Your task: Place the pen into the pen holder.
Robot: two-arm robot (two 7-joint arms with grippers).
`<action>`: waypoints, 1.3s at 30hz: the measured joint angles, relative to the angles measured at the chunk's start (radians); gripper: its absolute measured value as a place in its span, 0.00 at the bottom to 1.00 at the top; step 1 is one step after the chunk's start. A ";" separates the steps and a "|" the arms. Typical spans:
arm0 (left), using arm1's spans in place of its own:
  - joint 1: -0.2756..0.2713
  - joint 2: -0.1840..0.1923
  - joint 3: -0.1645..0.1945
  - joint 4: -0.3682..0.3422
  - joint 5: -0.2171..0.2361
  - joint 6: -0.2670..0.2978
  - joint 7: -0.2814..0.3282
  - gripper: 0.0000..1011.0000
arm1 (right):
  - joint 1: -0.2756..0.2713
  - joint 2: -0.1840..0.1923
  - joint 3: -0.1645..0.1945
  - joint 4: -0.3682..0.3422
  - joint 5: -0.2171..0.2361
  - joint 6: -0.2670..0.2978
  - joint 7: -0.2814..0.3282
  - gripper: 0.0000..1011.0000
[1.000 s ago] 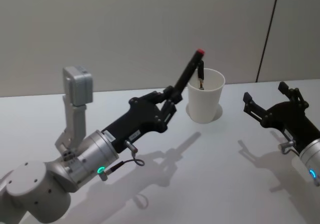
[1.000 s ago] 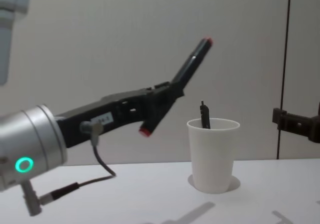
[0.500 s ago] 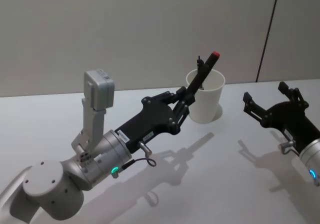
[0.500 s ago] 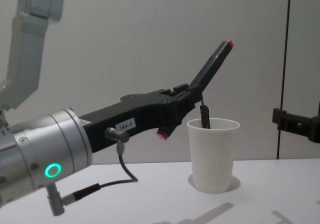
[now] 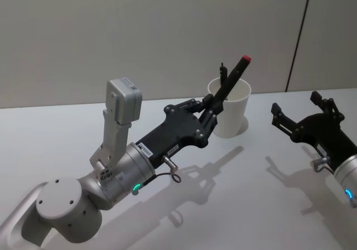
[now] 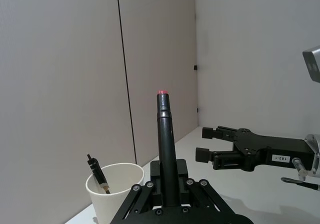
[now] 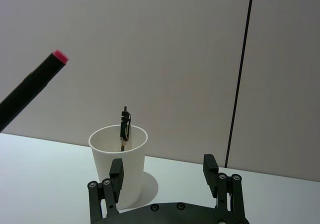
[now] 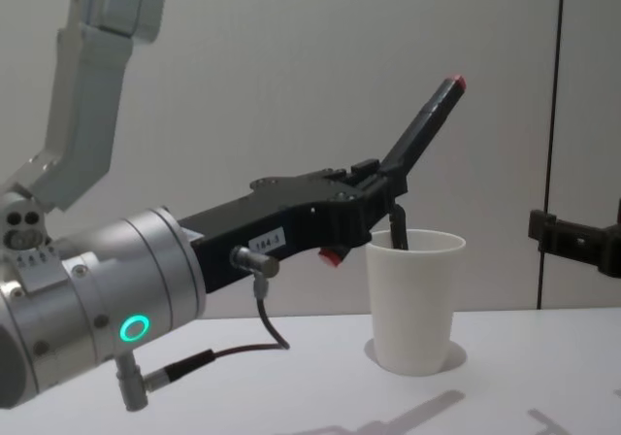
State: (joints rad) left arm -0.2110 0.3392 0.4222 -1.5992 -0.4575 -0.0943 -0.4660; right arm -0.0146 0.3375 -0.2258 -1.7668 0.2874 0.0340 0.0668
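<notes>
Over the table, from the head camera, the left gripper is stretched toward the cup and clamped on the pen. The pen is held off the table, slanting up so that its red upper end sits above the cup's rim. A second pen stands inside the cup already. The right gripper is parked well apart on the right, with its fingers spread and nothing in them.

From the left wrist camera, the pen rises straight out between the closed fingers. The cup is close beside it rather than in line with it.

From the right wrist camera, the right gripper's fingers are wide apart and empty. Past them, the pen's red end is above the cup but off to one side of it.

From the chest camera, the left gripper holds the pen around its middle. The pen's lower red end is beside the cup, not over the opening.

I judge this to be the carry to the cup, with the drop not yet begun. The next move probably calls for tipping the pen more upright. Its lower end then has to come over the opening, clear of the second pen, before the fingers let go.
</notes>
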 joint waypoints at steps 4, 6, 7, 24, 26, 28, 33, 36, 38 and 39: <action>-0.002 -0.004 0.002 0.001 0.009 -0.002 0.005 0.18 | 0.000 0.000 0.000 0.000 0.000 0.000 0.000 0.99; -0.002 -0.005 0.003 0.001 0.012 -0.003 0.007 0.18 | 0.000 0.000 0.000 0.000 0.000 0.000 0.002 0.99; -0.002 -0.005 0.004 0.001 0.014 -0.004 0.009 0.18 | 0.000 0.001 0.001 0.000 0.001 0.000 0.004 0.99; -0.005 -0.010 0.007 0.002 0.029 -0.007 0.017 0.18 | -0.024 0.042 0.029 -0.050 0.130 -0.027 0.130 0.99; -0.005 -0.011 0.007 0.002 0.029 -0.007 0.017 0.18 | -0.028 0.048 0.035 -0.059 0.164 -0.028 0.148 0.99; -0.005 -0.011 0.007 0.002 0.030 -0.007 0.017 0.18 | -0.031 0.053 0.040 -0.068 0.200 -0.028 0.165 0.99; -0.005 -0.011 0.008 0.002 0.031 -0.007 0.018 0.18 | -0.036 0.060 0.051 -0.082 0.274 -0.020 0.194 0.99; -0.006 -0.011 0.008 0.002 0.032 -0.008 0.018 0.18 | -0.037 0.064 0.058 -0.092 0.339 -0.007 0.216 0.99; -0.006 -0.011 0.008 0.002 0.032 -0.008 0.018 0.18 | -0.037 0.066 0.061 -0.096 0.365 -0.001 0.223 0.99; -0.006 -0.012 0.008 0.002 0.032 -0.008 0.018 0.18 | -0.037 0.066 0.062 -0.097 0.377 0.002 0.226 0.99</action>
State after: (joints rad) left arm -0.2166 0.3276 0.4302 -1.5970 -0.4256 -0.1018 -0.4475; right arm -0.0516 0.4034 -0.1634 -1.8642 0.6643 0.0355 0.2926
